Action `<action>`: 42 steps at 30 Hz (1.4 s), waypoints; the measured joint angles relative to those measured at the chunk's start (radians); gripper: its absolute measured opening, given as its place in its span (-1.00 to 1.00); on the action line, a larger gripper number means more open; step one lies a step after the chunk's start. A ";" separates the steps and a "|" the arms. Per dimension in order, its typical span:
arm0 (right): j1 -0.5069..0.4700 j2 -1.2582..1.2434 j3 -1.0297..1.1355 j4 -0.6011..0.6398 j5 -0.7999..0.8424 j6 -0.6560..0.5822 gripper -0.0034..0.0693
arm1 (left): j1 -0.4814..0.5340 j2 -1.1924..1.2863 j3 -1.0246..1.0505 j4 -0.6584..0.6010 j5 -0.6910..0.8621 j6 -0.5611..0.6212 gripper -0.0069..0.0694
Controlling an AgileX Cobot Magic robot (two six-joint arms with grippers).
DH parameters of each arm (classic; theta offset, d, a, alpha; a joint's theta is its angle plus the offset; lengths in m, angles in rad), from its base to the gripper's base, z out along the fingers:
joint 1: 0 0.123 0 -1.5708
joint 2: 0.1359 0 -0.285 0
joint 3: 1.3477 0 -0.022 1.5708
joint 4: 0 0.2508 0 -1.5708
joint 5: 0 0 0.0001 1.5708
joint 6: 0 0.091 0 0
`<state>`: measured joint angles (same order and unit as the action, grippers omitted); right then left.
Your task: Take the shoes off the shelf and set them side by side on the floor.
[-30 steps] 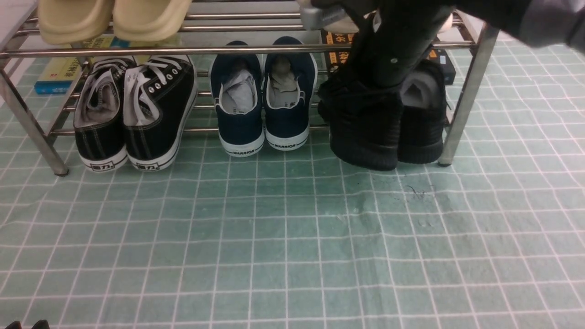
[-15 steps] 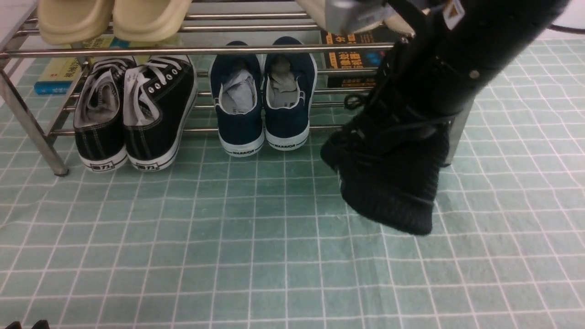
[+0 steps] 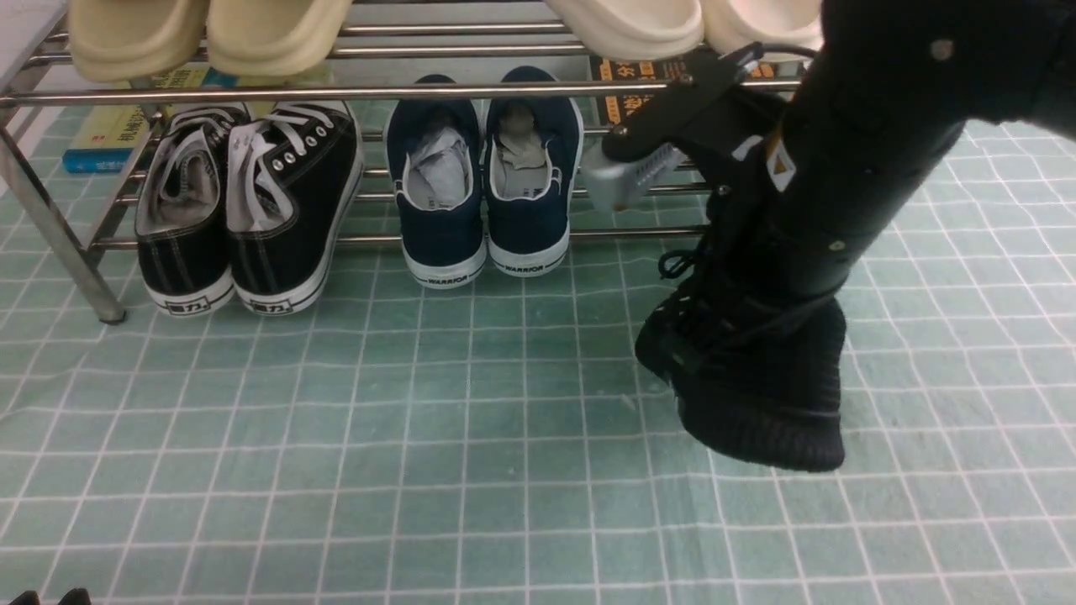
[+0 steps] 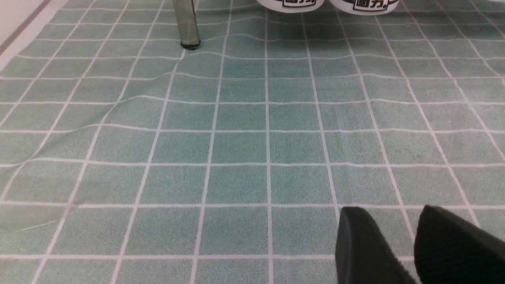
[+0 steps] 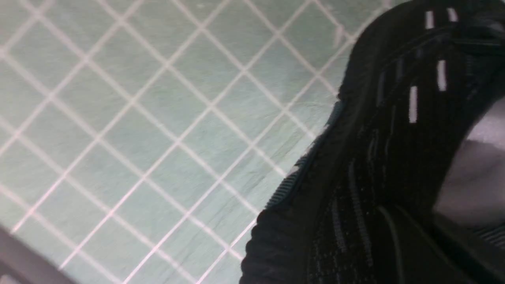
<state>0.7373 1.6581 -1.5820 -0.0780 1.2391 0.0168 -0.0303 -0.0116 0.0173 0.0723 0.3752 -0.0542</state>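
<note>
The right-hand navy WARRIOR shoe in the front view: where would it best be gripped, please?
Probably the navy WARRIOR shoe's heel collar, one finger inside, approached from the front and above: the heel faces the robot, its opening tilts up, and the upper front rod crosses farther back.

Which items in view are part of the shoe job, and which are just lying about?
Part of the job:
- all-black sneaker, in the right gripper
- silver shelf
- floor

Just lying about:
- black white-soled sneakers
- navy WARRIOR shoes
- cream clogs
- blue-and-yellow book
- black book with orange lettering
</note>
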 joint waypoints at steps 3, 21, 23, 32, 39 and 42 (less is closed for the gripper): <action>0.000 0.042 0.000 -0.015 -0.058 0.011 -0.88 | 0.000 0.000 0.000 0.000 0.000 0.000 -0.19; 0.002 0.151 0.000 -0.104 -0.132 0.186 -0.86 | 0.000 0.000 0.000 0.000 0.000 0.000 -0.19; 0.002 0.158 0.000 -0.092 -0.132 0.218 -0.86 | 0.000 0.000 0.000 0.000 0.000 0.000 -0.19; 0.002 0.188 0.000 -0.051 -0.086 0.367 -0.59 | 0.000 0.000 0.000 0.000 0.000 0.000 -0.19; 0.002 0.188 -0.025 0.033 -0.015 0.356 0.18 | 0.000 0.000 0.000 0.000 0.000 0.000 -0.19; 0.002 0.188 -0.076 -0.002 -0.015 0.318 0.35 | 0.000 0.000 0.000 0.000 0.000 0.000 -0.19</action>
<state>0.7394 1.8466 -1.6577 -0.0801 1.2240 0.3351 -0.0303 -0.0116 0.0173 0.0723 0.3752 -0.0542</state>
